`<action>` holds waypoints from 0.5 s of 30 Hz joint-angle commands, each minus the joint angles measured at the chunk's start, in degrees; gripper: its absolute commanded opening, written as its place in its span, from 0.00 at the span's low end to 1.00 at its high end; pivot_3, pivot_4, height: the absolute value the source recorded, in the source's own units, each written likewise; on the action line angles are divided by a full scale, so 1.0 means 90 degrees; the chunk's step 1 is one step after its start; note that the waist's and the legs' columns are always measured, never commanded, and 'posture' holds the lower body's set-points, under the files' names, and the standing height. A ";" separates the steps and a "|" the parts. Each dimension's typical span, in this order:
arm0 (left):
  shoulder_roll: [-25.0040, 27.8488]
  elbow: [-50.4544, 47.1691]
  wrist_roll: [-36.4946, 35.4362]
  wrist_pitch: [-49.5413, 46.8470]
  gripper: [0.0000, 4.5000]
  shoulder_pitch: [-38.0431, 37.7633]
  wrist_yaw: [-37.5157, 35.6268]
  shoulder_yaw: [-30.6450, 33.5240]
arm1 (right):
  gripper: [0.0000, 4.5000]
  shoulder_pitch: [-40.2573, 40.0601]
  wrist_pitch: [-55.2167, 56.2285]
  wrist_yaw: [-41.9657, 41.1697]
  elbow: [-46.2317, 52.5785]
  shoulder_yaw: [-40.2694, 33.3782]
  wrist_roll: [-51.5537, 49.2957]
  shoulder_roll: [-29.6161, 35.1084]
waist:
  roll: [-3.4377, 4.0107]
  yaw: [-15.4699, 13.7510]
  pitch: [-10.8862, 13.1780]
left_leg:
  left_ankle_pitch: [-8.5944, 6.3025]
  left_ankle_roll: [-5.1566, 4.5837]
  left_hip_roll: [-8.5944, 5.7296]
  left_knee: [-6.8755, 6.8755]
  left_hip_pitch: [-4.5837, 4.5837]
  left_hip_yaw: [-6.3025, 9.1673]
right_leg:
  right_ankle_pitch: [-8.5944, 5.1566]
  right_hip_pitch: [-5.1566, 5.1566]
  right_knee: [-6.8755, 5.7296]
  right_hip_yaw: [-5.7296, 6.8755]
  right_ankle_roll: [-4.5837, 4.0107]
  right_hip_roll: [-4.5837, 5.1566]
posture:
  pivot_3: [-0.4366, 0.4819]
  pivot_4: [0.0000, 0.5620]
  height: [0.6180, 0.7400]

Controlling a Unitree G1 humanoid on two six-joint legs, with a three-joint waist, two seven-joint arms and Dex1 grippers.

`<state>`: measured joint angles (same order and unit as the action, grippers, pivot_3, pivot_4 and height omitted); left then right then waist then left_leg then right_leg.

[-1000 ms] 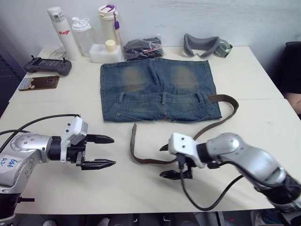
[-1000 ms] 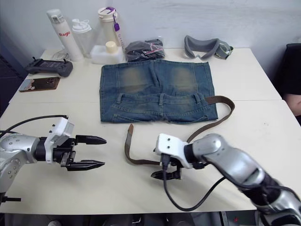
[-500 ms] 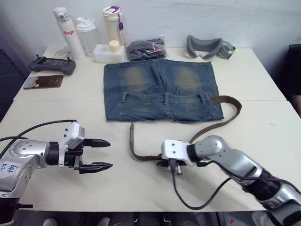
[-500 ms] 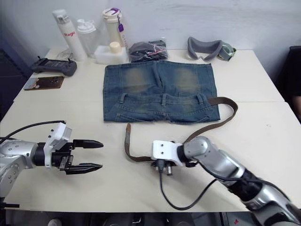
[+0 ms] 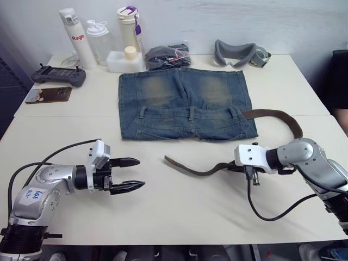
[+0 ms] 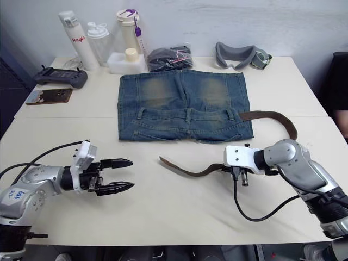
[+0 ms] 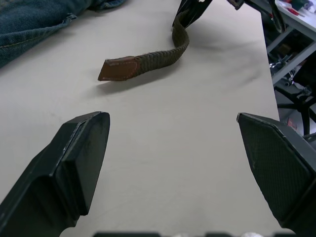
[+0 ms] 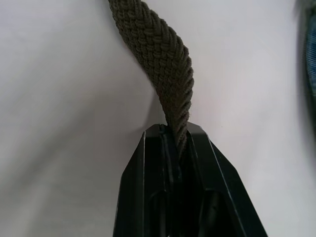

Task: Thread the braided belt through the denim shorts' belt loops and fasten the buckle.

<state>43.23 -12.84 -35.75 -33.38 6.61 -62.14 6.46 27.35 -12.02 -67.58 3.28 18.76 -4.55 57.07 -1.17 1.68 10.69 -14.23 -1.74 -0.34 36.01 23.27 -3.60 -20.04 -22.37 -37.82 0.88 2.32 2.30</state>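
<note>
Left gripper [image 5: 133, 174]: in the lower left of the frame, low over the table [image 5: 179, 217], fingers spread wide and holding nothing. I judge it waits there to receive the belt tip.
Right gripper [image 8: 177, 143]: in the lower right, my fingers are pressed together on the braided belt [image 5: 209, 171], so I can guide the strap.
Belt tip [image 7: 118, 68]: on its edge, slightly raised off the table, at the centre, between my two grippers, pointing to the left one.
Belt, far part: it curves behind my right arm to the right edge of the denim shorts [image 5: 185, 103]. Probably it already enters the waistband there.
Belt loops [image 5: 191, 113]: three along the near waistband, seemingly still empty.
Buckle: I cannot find it.
</note>
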 commanded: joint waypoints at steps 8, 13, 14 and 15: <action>-0.0070 -0.0254 -0.0129 0.0024 1.00 -0.0044 0.0105 0.0111 | 0.79 0.0180 -0.0887 -0.0401 0.0966 -0.0824 -0.0560 0.0028 | 0.0000 -0.0005 0.0000 | 0.0004 0.0006 0.0000 0.0007 -0.0004 0.0002 | 0.0002 0.0006 -0.0004 0.0000 0.0003 0.0004 | 0.48 0.27 0.98; -0.0067 -0.0205 -0.0126 0.0027 1.00 0.0003 0.0107 0.0116 | 0.79 0.0023 -0.1831 -0.0022 0.2014 -0.0456 -0.0784 -0.0551 | 0.0000 0.0005 0.0000 | 0.0004 0.0007 0.0002 -0.0003 -0.0003 0.0007 | -0.0001 0.0002 -0.0003 0.0005 -0.0003 0.0002 | 0.48 0.27 0.98; -0.0061 -0.0195 -0.0121 0.0032 1.00 0.0016 0.0105 0.0119 | 0.79 -0.0044 -0.1910 0.0053 0.2128 -0.0327 -0.0721 -0.0662 | 0.0000 -0.0005 0.0000 | 0.0004 0.0007 0.0002 -0.0002 -0.0002 0.0007 | -0.0001 0.0002 -0.0003 0.0005 -0.0003 0.0003 | 0.48 0.27 0.98; -0.0057 -0.0187 -0.0118 0.0035 1.00 0.0027 0.0102 0.0120 | 0.79 -0.0089 -0.1975 0.0089 0.2205 -0.0252 -0.0688 -0.0726 | 0.0000 -0.0009 0.0000 | 0.0004 0.0008 0.0002 -0.0002 -0.0001 0.0007 | -0.0001 0.0001 -0.0003 0.0005 -0.0003 0.0003 | 0.48 0.27 0.98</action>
<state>42.67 -13.18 -35.82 -33.45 6.44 -61.09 6.45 27.14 -28.43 -67.74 20.42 15.89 -11.01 50.84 -1.17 1.60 10.69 -14.19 -1.68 -0.33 36.00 23.26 -3.53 -20.05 -22.35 -37.84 0.93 2.30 2.32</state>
